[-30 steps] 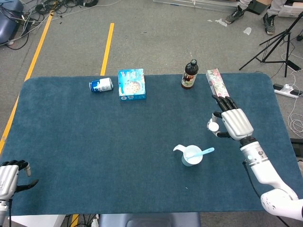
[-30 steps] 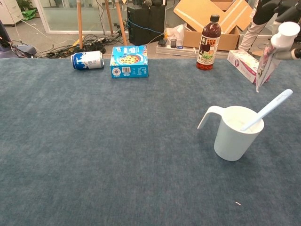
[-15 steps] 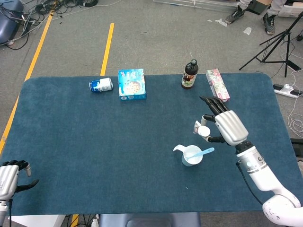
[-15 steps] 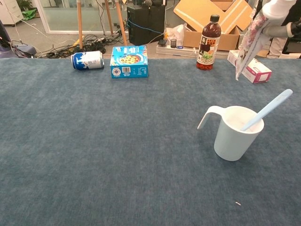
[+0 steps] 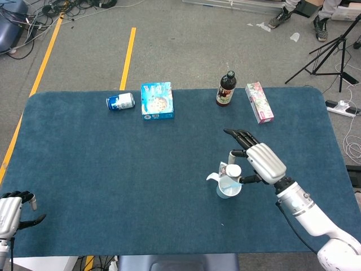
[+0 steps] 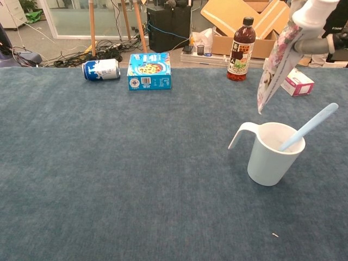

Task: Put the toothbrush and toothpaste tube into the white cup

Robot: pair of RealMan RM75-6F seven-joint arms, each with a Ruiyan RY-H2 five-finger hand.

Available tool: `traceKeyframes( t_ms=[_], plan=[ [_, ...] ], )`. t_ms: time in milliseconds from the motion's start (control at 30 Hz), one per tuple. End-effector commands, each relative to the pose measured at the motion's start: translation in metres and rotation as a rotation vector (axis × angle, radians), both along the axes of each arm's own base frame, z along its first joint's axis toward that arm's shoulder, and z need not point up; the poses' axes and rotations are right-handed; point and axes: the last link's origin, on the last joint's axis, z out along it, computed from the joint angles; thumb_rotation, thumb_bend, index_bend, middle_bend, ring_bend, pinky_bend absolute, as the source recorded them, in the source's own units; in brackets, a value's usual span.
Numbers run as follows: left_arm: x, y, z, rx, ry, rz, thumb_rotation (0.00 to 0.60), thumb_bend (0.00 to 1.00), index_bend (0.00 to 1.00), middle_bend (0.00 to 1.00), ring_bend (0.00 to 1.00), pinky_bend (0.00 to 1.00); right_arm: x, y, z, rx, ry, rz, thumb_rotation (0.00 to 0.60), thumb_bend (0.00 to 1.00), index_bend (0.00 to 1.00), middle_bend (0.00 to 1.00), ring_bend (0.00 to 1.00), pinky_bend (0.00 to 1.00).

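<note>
The white cup [image 6: 270,157] with a side handle stands on the blue table, and the light-blue toothbrush [image 6: 310,126] leans in it toward the right. My right hand [image 5: 256,162] grips the toothpaste tube [image 6: 276,62] near its white cap [image 5: 233,170]. The tube hangs slanted, cap up, with its flat end just above the cup's left rim. In the chest view only part of the right hand [image 6: 321,44] shows at the top right. My left hand [image 5: 12,210] rests at the table's near left corner and holds nothing.
Along the far edge lie a blue can [image 5: 120,101] on its side, a blue box [image 5: 157,100], an upright dark bottle [image 5: 225,89] and a pink floral box [image 5: 259,101]. The blue tabletop [image 5: 113,169] stretches wide to the left of the cup.
My right hand has carried the tube from the far right, near the pink box, leftward and nearer to me until it hangs over the cup. The left hand and cup have not moved.
</note>
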Motion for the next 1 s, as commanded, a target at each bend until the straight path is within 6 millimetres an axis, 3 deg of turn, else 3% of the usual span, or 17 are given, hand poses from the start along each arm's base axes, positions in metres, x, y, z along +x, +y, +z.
traceKeyframes(
  t_ms=[33, 267, 1000],
  plan=[
    [0.000, 0.000, 0.000, -0.001, 0.002, 0.001, 0.600, 0.00, 0.66, 0.54, 0.44, 0.41, -0.001, 0.005, 0.001, 0.066, -0.001, -0.012, 0.600, 0.22, 0.66, 0.06, 0.00, 0.00],
    [0.000, 0.000, -0.001, -0.001, 0.003, 0.002, 0.600, 0.00, 0.66, 0.54, 0.44, 0.41, -0.008, 0.006, 0.000, 0.155, 0.016, -0.045, 0.600, 0.22, 0.66, 0.06, 0.00, 0.00],
    [-0.001, 0.000, -0.002, -0.005, 0.004, 0.006, 0.600, 0.00, 0.66, 0.54, 0.44, 0.41, -0.029, -0.003, -0.013, 0.200, 0.075, -0.118, 0.600, 0.22, 0.66, 0.06, 0.00, 0.00]
  ],
)
